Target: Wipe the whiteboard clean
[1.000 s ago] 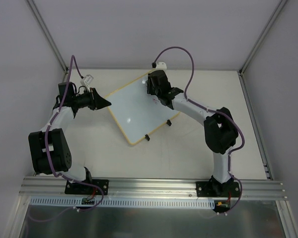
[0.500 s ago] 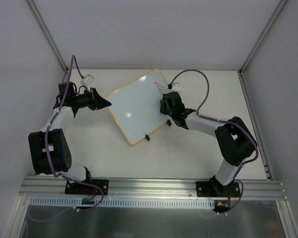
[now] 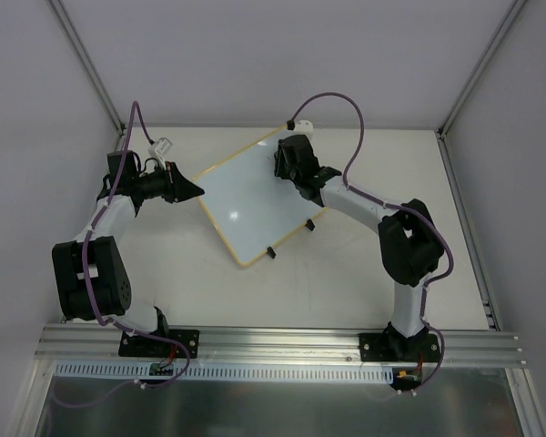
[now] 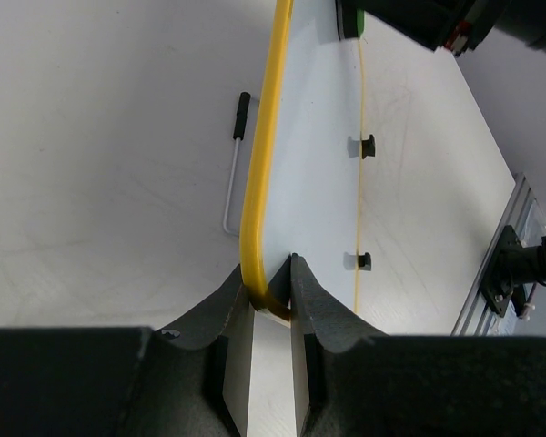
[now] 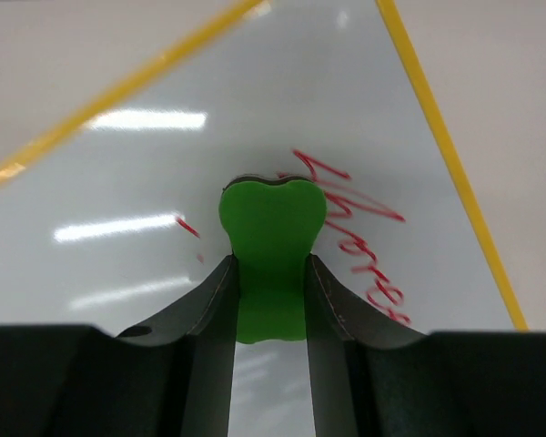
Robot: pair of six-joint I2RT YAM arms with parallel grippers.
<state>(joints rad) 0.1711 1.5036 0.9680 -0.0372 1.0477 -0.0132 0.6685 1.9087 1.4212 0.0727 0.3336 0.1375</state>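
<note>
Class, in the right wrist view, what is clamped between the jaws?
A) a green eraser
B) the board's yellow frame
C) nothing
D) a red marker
A: the green eraser sits pinched between the jaws, over red writing on the whiteboard.

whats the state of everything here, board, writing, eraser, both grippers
whiteboard: held up at a tilt, one corner clamped, not yet clean
red handwriting: partly left, near one edge
green eraser: gripped, at the board surface beside the writing
left gripper: shut on the whiteboard's corner
right gripper: shut on the green eraser
</note>
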